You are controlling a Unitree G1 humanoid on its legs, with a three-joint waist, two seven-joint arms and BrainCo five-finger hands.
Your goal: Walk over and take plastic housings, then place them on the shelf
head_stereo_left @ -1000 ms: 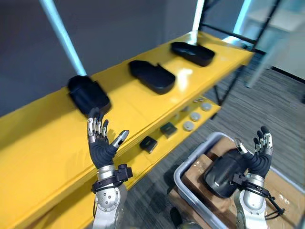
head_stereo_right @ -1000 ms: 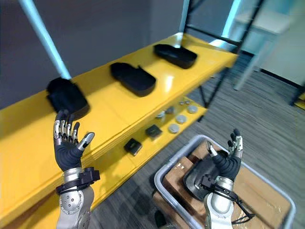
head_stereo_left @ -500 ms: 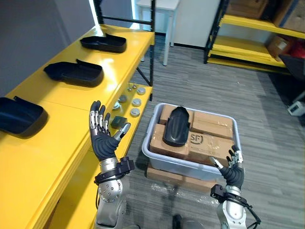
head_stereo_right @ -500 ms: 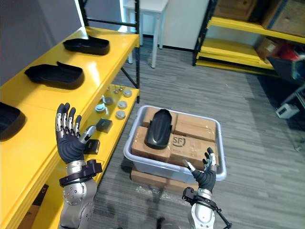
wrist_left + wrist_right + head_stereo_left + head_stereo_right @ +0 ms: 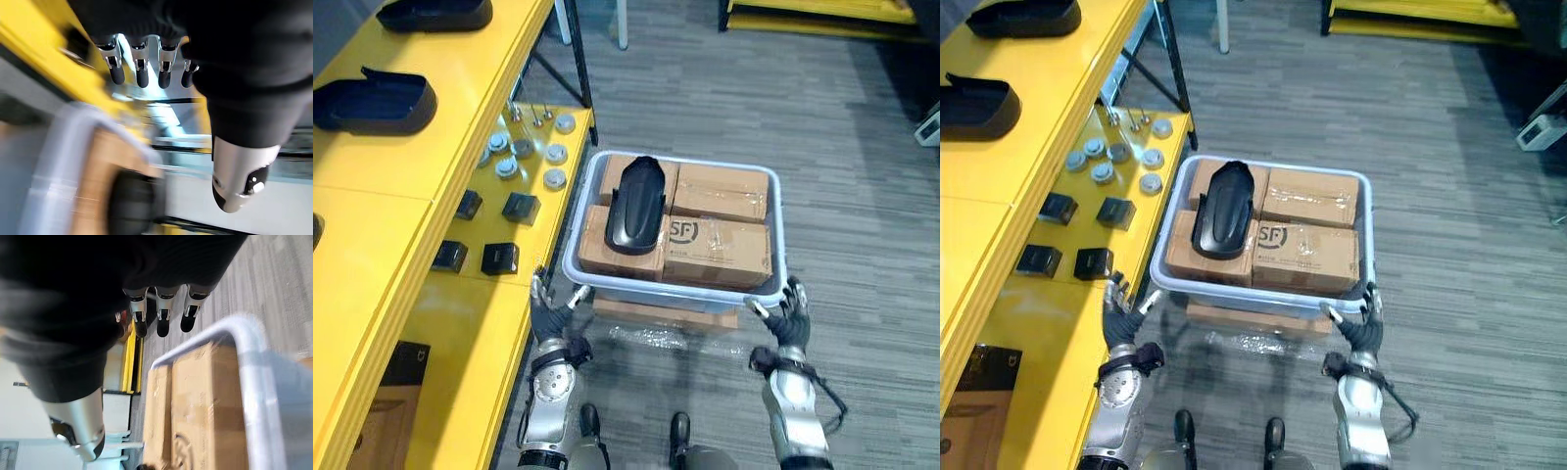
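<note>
A black plastic housing (image 5: pixel 632 205) lies on cardboard boxes (image 5: pixel 719 235) inside a grey bin (image 5: pixel 767 290) on the floor ahead of me. Two more black housings (image 5: pixel 374 99) rest on the yellow shelf's (image 5: pixel 372 255) top level, far left. My left hand (image 5: pixel 548 311) hangs open near the bin's front left corner, holding nothing. At the bin's front right corner my right hand (image 5: pixel 787 315) is open and empty too. Its straight fingers (image 5: pixel 162 313) show in the right wrist view beside the bin's rim (image 5: pixel 247 335).
The shelf's lower level carries several small black boxes (image 5: pixel 499 258) and round silver parts (image 5: pixel 554 179). More yellow racking (image 5: pixel 822 12) stands at the far side of the grey carpet. A flat cardboard pack (image 5: pixel 666 318) lies under the bin.
The camera has swung from the shelf down to the bin, which now sits straight ahead. Both hands have dropped from raised positions to the bin's front corners.
</note>
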